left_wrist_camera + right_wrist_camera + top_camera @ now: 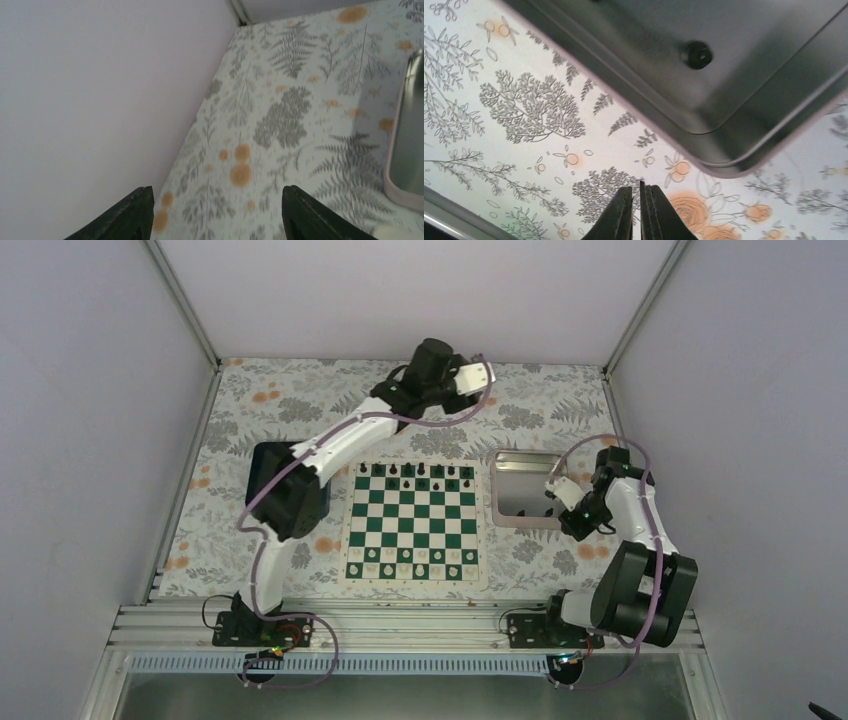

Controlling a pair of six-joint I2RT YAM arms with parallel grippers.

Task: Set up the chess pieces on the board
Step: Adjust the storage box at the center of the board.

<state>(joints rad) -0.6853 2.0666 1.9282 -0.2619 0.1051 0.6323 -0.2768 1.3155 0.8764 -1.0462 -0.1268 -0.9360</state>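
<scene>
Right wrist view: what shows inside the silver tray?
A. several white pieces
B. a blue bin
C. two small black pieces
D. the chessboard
C: two small black pieces, seen from above, sit on the bare floor of the silver tray, one cut off by the view's top edge; nothing white, checkered or blue shows in it.

Left arm (340,440) stretched forward, left gripper (217,216) jaws apart. Right arm (632,508) folded, right gripper (640,212) jaws together.

Left arm (338,436) flanks the board (412,525); middle rows open.
</scene>
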